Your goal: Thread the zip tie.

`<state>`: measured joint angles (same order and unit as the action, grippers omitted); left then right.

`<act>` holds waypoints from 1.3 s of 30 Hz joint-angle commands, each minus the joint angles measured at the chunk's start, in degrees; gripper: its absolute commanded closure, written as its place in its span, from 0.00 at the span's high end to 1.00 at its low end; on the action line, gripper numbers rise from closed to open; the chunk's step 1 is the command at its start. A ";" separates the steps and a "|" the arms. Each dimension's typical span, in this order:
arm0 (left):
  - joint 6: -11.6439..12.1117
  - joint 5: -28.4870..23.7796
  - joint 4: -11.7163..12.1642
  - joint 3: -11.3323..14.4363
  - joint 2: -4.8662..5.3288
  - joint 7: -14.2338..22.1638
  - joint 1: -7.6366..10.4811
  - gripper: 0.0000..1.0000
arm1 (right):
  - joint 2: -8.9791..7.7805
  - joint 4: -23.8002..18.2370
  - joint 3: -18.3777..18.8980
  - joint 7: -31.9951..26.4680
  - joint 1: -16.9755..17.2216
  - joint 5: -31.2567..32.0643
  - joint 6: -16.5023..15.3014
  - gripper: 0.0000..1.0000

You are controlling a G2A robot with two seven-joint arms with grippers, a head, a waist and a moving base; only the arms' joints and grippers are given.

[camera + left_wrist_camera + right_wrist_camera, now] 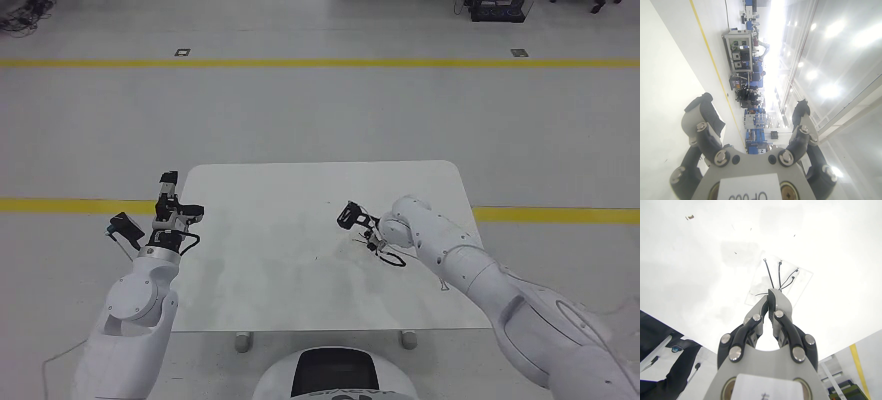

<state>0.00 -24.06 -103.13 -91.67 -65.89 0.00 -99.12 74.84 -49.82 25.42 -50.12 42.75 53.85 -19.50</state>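
The white rectangular bench (300, 200) carried a clear plastic sheet (802, 281). The left hand (753, 102) hung wide open, empty, at its left edge; the right hand (768, 298), closed over the sheet, seemingly pinched one thin black zip tie (760, 294).

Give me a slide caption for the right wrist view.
Shut right gripper with its tips at black zip ties fanned on a clear sheet.

Bright overhead light, glaring ceiling lamps (829, 91), washed-out white table (300, 200).
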 commanded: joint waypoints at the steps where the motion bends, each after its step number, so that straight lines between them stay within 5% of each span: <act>1: 0.00 0.00 0.00 0.00 0.00 0.00 0.00 1.00 | 0.39 0.99 -0.33 0.21 -0.03 -0.34 0.02 0.00; 17: 0.00 0.00 0.00 0.00 0.00 0.00 0.00 1.00 | 2.51 5.25 -4.50 2.08 -1.67 -3.72 0.02 0.00; 39: 0.00 0.00 0.00 0.00 0.00 0.00 0.00 1.00 | 2.49 5.19 -14.28 2.69 -5.17 -12.14 0.02 0.00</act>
<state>0.00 -24.06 -103.13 -91.67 -65.89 0.00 -99.12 77.36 -44.57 11.60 -47.47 37.74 42.19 -19.48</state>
